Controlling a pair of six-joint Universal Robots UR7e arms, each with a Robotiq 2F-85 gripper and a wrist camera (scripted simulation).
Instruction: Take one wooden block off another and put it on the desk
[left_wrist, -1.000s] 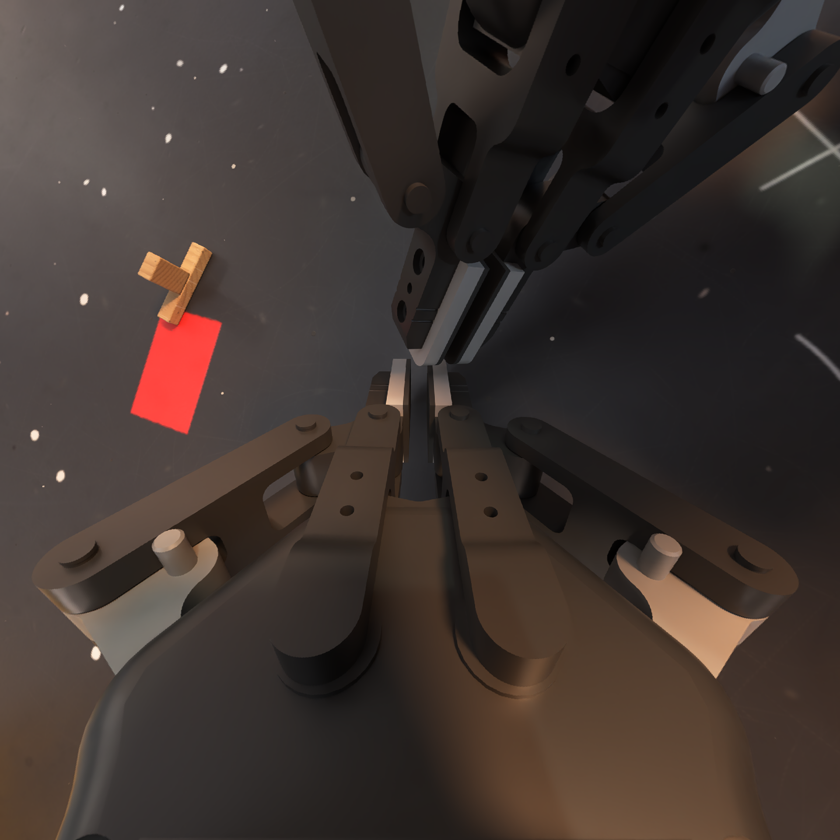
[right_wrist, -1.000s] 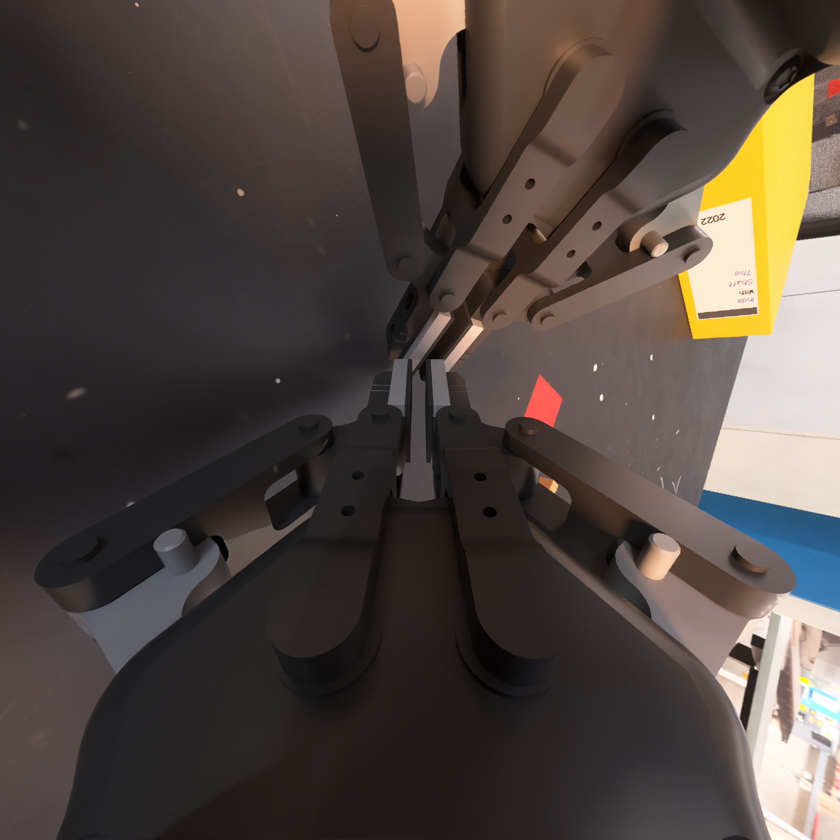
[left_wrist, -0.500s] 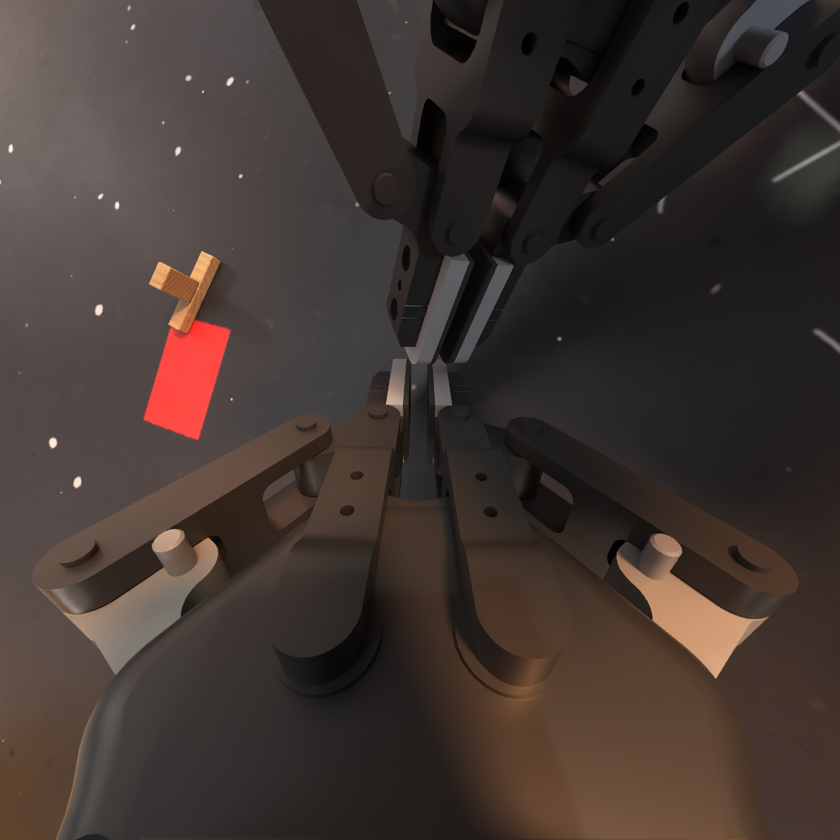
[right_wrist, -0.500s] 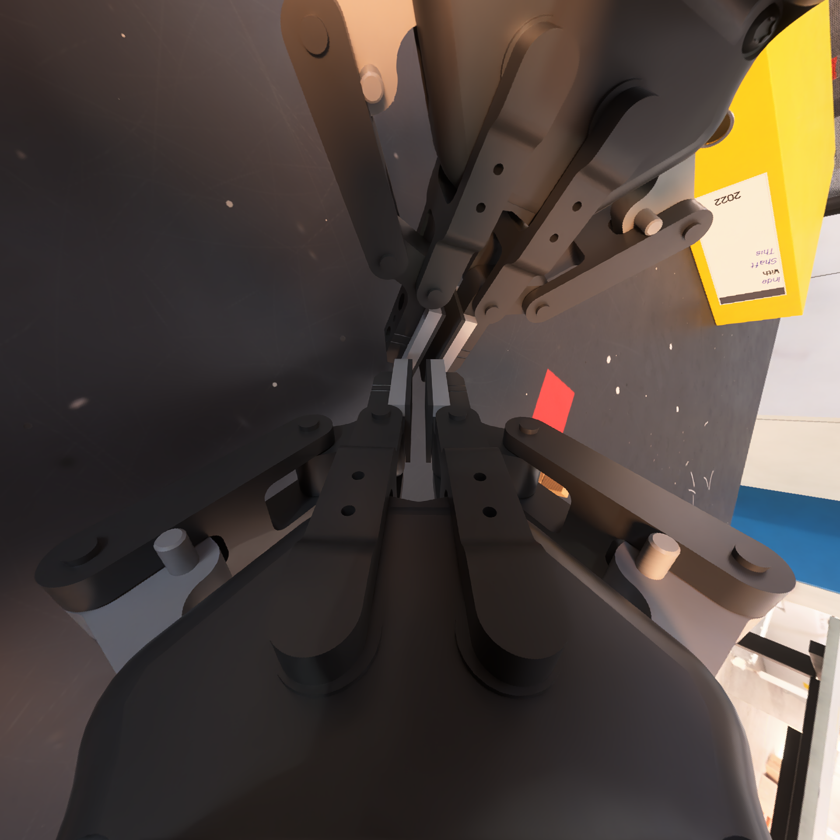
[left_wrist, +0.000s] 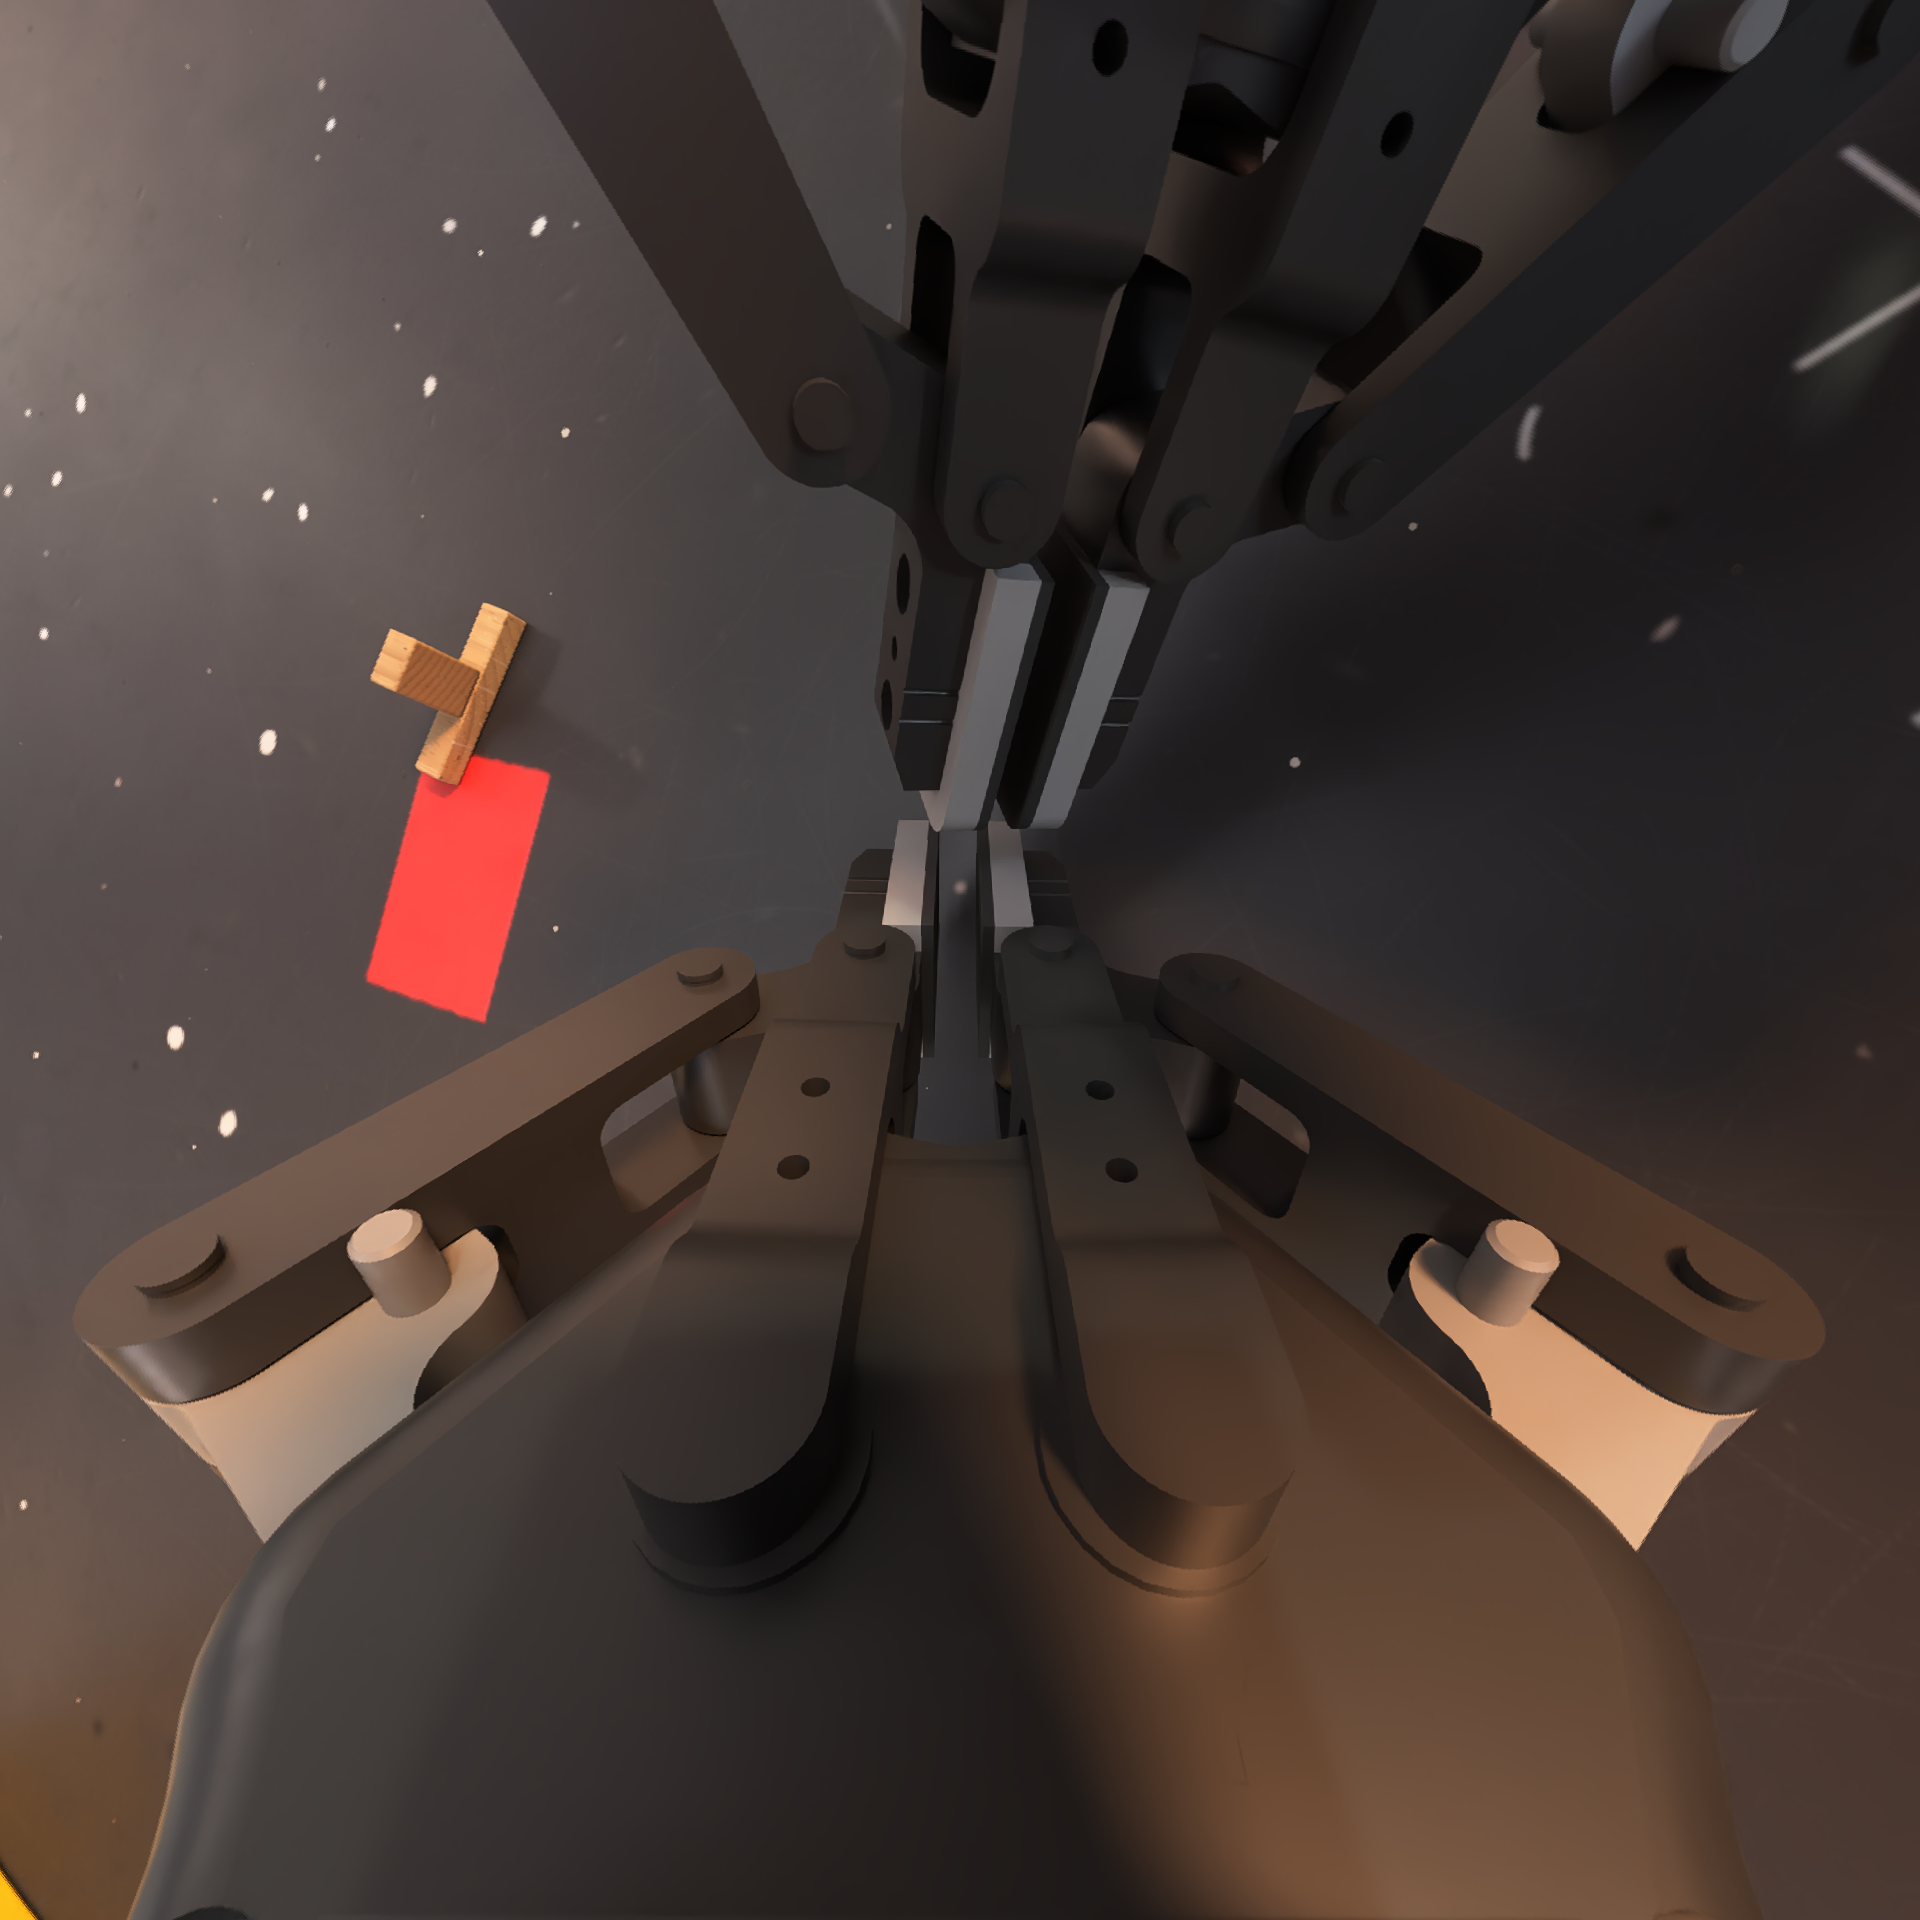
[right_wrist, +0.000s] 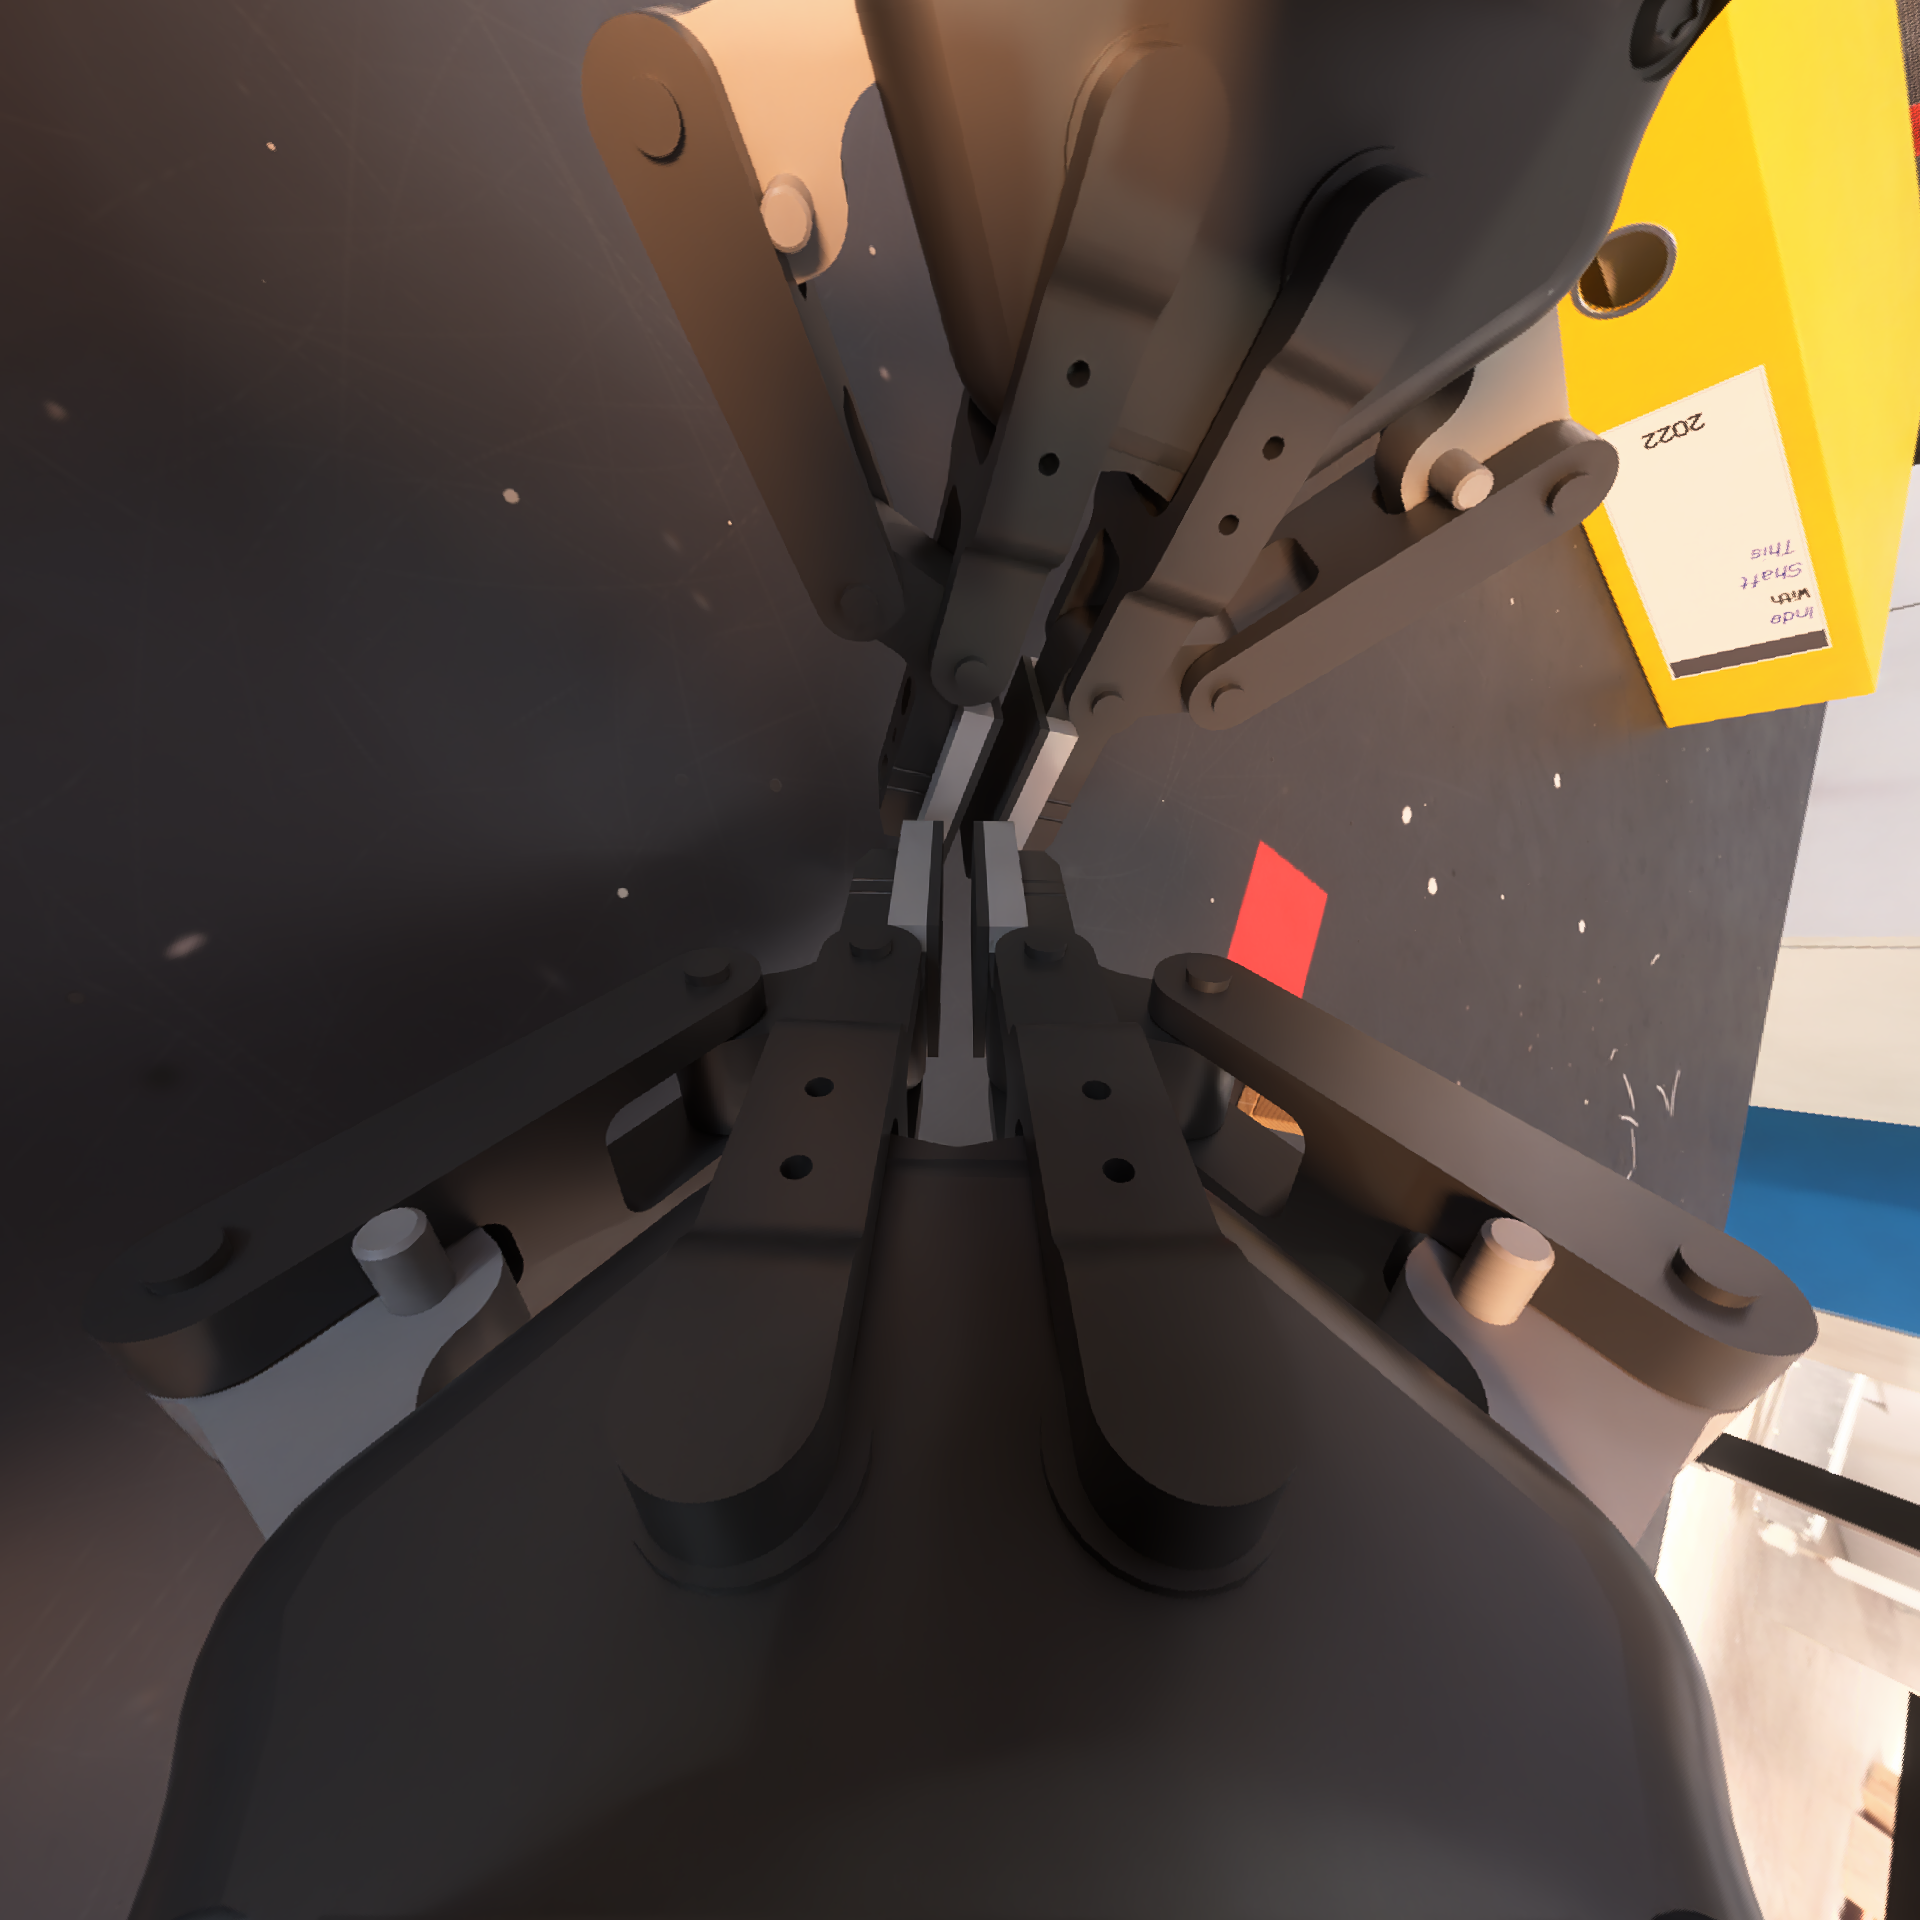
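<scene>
Lying on the dark bench (left_wrist: 260, 312), one wooden block (left_wrist: 426, 673) sits crosswise on the other wooden block (left_wrist: 480, 694), just touching a red card (left_wrist: 457, 888). Rightward, the left end effector (left_wrist: 958, 873) and right end effector (right_wrist: 958, 883) are both closed, empty, tips nearly meeting.

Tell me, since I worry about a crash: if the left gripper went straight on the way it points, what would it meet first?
Most likely the right gripper: its shut fingertips stand nearly tip to tip with the left gripper, though depth is unclear. The wooden blocks lie off to the side.
</scene>
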